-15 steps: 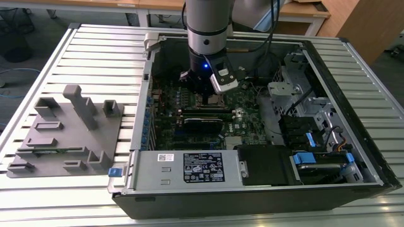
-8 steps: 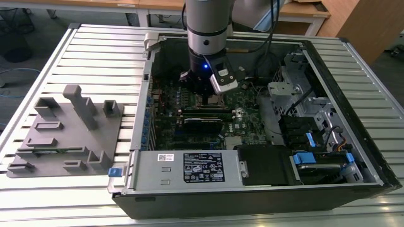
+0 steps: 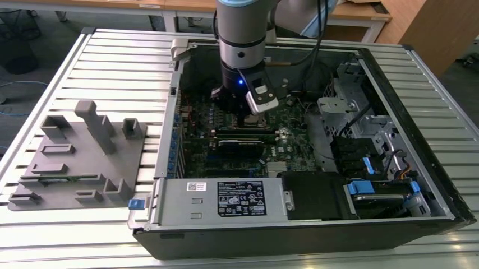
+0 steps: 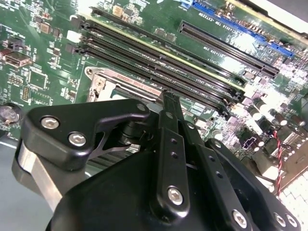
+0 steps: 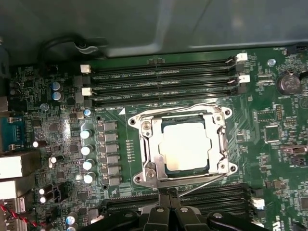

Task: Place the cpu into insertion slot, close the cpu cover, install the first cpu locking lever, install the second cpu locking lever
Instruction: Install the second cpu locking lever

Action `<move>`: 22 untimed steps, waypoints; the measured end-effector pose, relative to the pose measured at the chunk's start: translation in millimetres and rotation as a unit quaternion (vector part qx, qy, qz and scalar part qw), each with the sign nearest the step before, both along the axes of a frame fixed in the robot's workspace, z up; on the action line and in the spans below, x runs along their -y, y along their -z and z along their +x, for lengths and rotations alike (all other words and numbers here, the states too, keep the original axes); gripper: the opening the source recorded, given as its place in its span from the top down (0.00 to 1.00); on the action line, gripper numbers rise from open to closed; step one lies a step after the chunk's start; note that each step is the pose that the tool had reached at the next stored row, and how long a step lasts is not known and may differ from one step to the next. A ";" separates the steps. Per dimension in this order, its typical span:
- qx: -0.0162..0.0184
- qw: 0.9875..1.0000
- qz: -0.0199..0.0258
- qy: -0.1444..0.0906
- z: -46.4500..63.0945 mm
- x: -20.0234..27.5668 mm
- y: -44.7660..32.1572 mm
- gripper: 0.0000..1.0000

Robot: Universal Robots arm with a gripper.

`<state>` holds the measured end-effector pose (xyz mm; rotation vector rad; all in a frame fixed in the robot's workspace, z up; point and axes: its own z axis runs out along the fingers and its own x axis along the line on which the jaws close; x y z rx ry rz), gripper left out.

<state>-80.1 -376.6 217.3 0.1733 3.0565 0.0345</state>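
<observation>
In the first wrist view the cpu, a silver-grey square, lies in the insertion slot on the green board. The cpu cover, a silvery frame, lies flat around it. One thin wire locking lever runs along the side by the memory slots. A second lever slants along the opposite side and ends beside my fingertips. My gripper is shut, with its tips together right at that edge of the socket. The second wrist view shows the same gripper over the socket's rim. In the exterior view the gripper reaches down into the open case.
Long black memory slots run on both sides of the socket. Capacitors stand beside it. The case walls enclose the board, with a grey power supply and a drive cage nearby. A grey parts fixture sits on the table at the exterior view's left.
</observation>
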 end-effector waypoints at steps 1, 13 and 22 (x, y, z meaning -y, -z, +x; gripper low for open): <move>0.000 1.000 0.000 0.000 -0.3 0.0 0.6 0.89; 0.000 1.000 0.000 0.000 -8.7 0.0 10.5 0.89; 0.000 1.000 0.013 0.000 -9.2 2.3 11.0 0.89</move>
